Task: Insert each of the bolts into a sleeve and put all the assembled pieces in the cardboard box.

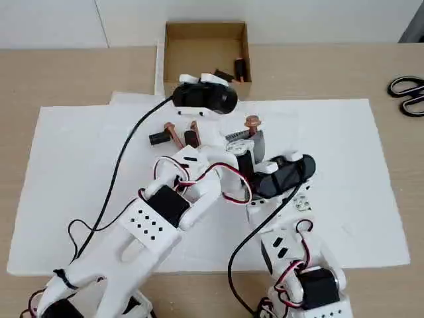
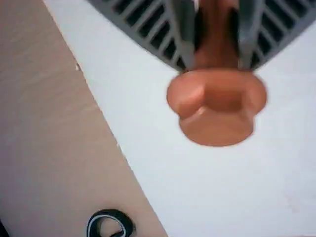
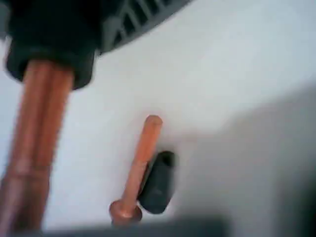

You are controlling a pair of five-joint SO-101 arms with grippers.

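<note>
The left arm [image 1: 132, 238] rises from the near left corner of the table [image 1: 40, 73] and slants inward toward the middle, bent at the elbow. The left gripper [image 1: 248, 138] points to the right, slightly toward the far edge. Its grey ribbed fingers [image 2: 182, 29] are clamped on the shaft of a bolt [image 2: 217, 106], just under the head. The right arm [image 1: 305, 271] stands at the near edge, to the right of the left arm, folded low and leaning inward. The right gripper [image 3: 94, 27] is close to the left one.
</note>
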